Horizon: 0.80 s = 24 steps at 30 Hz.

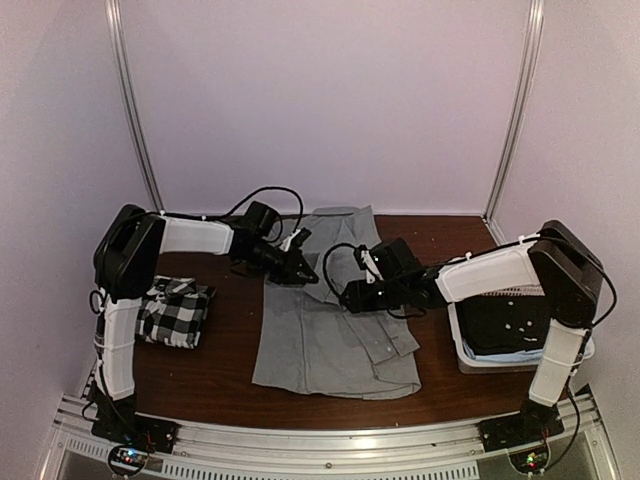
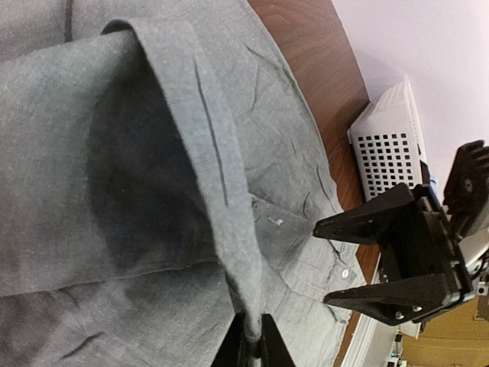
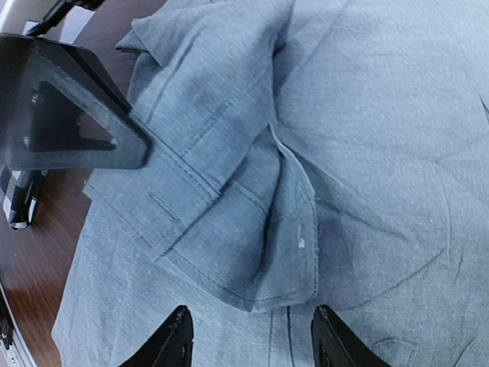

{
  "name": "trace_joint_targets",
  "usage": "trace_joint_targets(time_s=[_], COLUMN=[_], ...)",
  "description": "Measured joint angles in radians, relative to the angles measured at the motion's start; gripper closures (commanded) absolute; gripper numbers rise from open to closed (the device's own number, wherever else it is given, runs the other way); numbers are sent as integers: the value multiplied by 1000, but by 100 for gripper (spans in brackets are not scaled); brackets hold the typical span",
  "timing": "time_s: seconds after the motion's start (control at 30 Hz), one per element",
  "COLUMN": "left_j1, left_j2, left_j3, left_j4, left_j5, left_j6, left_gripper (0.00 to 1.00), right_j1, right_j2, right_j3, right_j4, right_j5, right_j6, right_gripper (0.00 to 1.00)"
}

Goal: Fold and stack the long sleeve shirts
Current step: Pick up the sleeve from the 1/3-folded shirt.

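Cloth and arms cover most of the contact points. Left gripper (image 2: pixel 253 340) shows only its tips, cut off by the bottom edge of its wrist view. Its jaws are pressed together on a raised ridge of the grey shirt (image 1: pixel 330 345), pinching that fold. Right gripper (image 3: pixel 250 325) has its jaws well apart with nothing between them, over a cuffed sleeve (image 3: pixel 229 245) lying doubled on the shirt body. Cannot tell whether its tips touch the cloth.

In the overhead view both wrists and their cables block the shirt's upper middle, and the collar end at upper centre is only partly readable. Checked shirt (image 1: pixel 175 312) sits folded at frame left, its left edge behind the left arm's upright link. White basket (image 2: pixel 386 145) is at frame right with the right arm crossing over it. It holds something dark and a pale blue strip, neither identifiable.

Grey shirt lies spread at frame centre, and its hem stops short of the near edge of the desk (image 1: pixel 225 370). A broad band of bare wood separates it from the checked shirt, and a narrower strip separates it from the basket.
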Motion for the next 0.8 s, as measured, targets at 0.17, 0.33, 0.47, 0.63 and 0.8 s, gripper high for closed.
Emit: trace_joint_targets(time_s=[0.17, 0.33, 0.47, 0.63, 0.8], left_j1=[-13, -20, -26, -28, -28], left_j2=[0, 0, 0, 0, 0], left_j3=[11, 36, 49, 63, 78], left_j4=[16, 30, 35, 35, 35], left_j5=[5, 6, 8, 9, 9], left_j6=[-56, -103, -124, -140, -148], left_gripper=[96, 96, 96, 96, 96], right_j1=[-1, -1, -1, 0, 5], right_j2=[-23, -25, -20, 26, 79], right_j3=[-78, -114, -124, -103, -53], right_j4=[28, 92, 142, 198, 204], right_j5=[29, 29, 25, 17, 14], right_j6=[18, 31, 29, 24, 16], right_gripper=[32, 26, 25, 24, 25])
